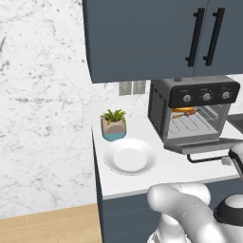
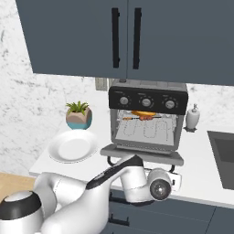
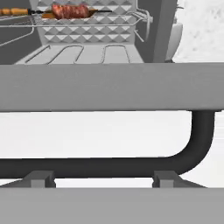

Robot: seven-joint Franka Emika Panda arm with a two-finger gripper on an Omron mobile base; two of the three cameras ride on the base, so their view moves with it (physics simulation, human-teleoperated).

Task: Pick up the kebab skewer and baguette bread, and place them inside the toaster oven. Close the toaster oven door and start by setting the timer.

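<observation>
The toaster oven (image 1: 192, 109) (image 2: 147, 116) stands on the counter with its door (image 1: 199, 144) (image 2: 141, 153) (image 3: 109, 87) dropped flat. On the wire rack inside lie the kebab skewer (image 2: 144, 118) (image 3: 70, 11) and the golden baguette bread (image 1: 184, 110) (image 2: 142, 112). My gripper (image 3: 105, 180) is open, low in front of the door's front edge. Its fingertips (image 3: 41, 179) sit just short of the black bar handle (image 3: 109, 166) (image 1: 206, 155), which runs across between them. Nothing is held. The hand (image 2: 160, 183) hangs just under the door's edge.
A white plate (image 1: 129, 156) (image 2: 73, 146) and a small potted plant (image 1: 113, 124) (image 2: 78, 115) sit left of the oven. A soap dispenser (image 2: 193, 116) and a sink (image 2: 221, 155) are to its right. Dark upper cabinets (image 2: 123, 36) hang overhead.
</observation>
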